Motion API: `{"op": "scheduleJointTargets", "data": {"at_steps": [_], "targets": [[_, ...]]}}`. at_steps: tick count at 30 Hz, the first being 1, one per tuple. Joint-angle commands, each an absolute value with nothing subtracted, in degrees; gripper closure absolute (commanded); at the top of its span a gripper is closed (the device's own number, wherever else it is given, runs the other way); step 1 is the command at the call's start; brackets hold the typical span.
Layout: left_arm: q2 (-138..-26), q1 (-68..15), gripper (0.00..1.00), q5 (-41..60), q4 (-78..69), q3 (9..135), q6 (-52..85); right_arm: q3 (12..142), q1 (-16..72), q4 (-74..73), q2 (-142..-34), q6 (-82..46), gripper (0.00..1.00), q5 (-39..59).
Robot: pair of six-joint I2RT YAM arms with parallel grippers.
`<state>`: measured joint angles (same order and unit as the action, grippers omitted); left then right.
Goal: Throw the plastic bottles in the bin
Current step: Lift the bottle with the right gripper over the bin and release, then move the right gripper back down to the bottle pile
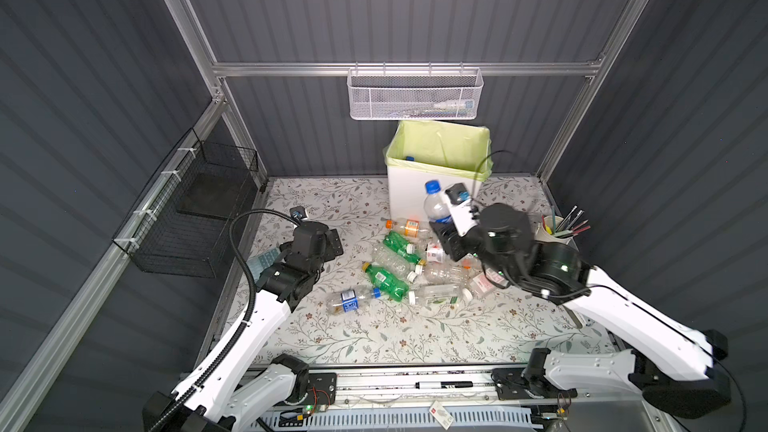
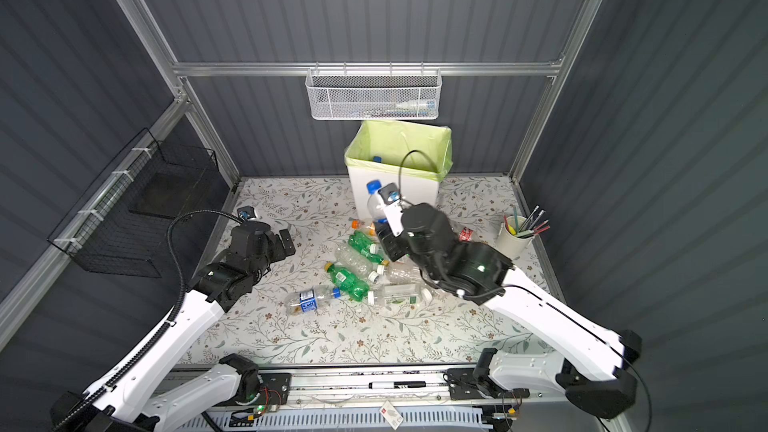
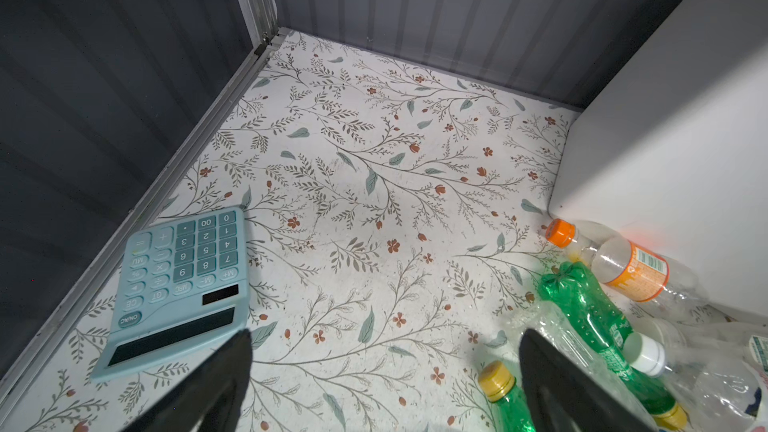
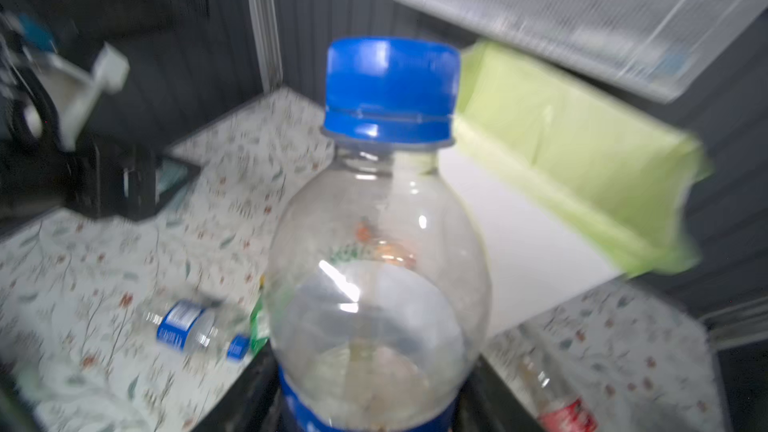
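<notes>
bottle: clear, blue cap, blue label (upright) | right pincer: gripping it

There's the clear blue-capped plastic bottle in the air, upright, just this side of the tall white rectangular bin, pale green liner, far centre; other clear and green bottles lie heaped mid-scene.

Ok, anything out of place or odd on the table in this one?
A pale blue calculator lies at the left edge of the table, by the open left gripper; it is no bottle. Nothing looks spilled.
</notes>
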<state>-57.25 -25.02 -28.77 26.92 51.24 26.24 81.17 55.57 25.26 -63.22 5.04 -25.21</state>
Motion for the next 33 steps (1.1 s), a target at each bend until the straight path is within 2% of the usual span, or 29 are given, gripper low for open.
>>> {"op": "scheduleJointTargets", "data": {"at_steps": [1,6,10,12,15,17,18,19,20,25,33], "targets": [[-58.4,-24.6,0.00,-27.3,25.0,51.0,27.4,82.2,53.9,4.5,-60.1,25.8,0.42,-28.5],[-59.8,-24.6,0.00,-25.5,23.8,51.0,27.9,83.5,45.6,-9.1,-62.3,28.2,0.41,-19.8],[-60.5,-24.6,0.00,-24.9,23.3,50.8,28.6,85.8,34.3,-12.8,-70.1,18.4,0.38,-11.4],[-60.5,-24.6,0.00,-24.8,23.1,50.7,28.6,90.9,29.0,-6.6,-76.6,11.4,0.38,-5.4],[-60.6,-24.6,0.00,-24.7,23.1,50.7,28.4,108.8,22.8,17.0,-91.5,3.1,0.36,-0.3],[-60.6,-24.6,0.00,-24.3,23.3,51.1,27.7,119.2,20.8,30.0,-99.4,0.0,0.24,0.7],[-60.5,-24.6,0.00,-24.2,23.6,51.4,27.2,121.8,20.2,33.4,-101.5,-0.8,0.11,0.4],[-60.3,-24.7,0.00,-24.1,24.1,51.8,26.8,121.9,20.1,34.3,-101.8,-1.0,0.03,-0.1],[-60.0,-24.6,0.00,-23.9,24.3,51.9,26.3,120.2,20.0,33.3,-101.0,-1.0,0.01,-1.4],[-58.5,-24.7,0.00,-22.2,22.3,51.0,25.4,109.2,19.6,24.6,-91.5,-1.3,0.01,-6.6],[-58.6,-24.7,0.00,-20.9,20.7,49.9,25.4,87.7,21.0,20.0,-76.2,3.5,0.01,-3.3]]}}
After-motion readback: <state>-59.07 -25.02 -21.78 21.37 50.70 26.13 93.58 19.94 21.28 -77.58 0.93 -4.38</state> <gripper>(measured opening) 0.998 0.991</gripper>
